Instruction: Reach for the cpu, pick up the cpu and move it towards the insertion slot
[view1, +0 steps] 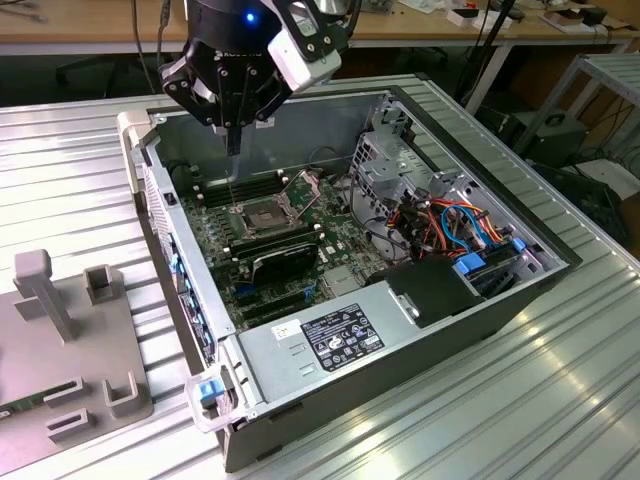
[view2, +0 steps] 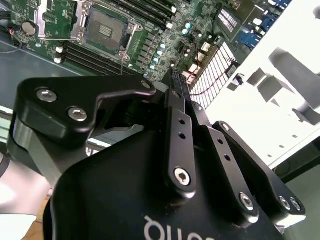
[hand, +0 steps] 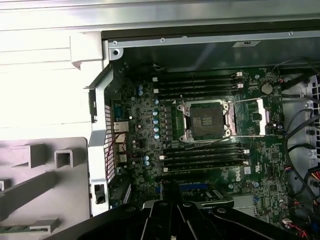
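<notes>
Upper left in the exterior view, the gripper (view1: 234, 149) hangs clenched above the open computer case (view1: 400, 375); inside, the insertion slot (view1: 262, 215) sits uncovered, dark centre showing.

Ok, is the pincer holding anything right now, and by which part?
Cannot tell: the pincer hangs closed above the insertion slot, and anything thin pinched in it would be hidden.

The insertion slot (hand: 207, 120) is a square socket with a silver metal frame and a dark, bare centre. It lies flat on the green circuit board (hand: 145, 125), away from the board's edges, between two banks of long black memory slots (hand: 200, 82). Its hinged metal flap (hand: 261, 117) is swung open, clear of the centre, toward the exterior view's right
</notes>
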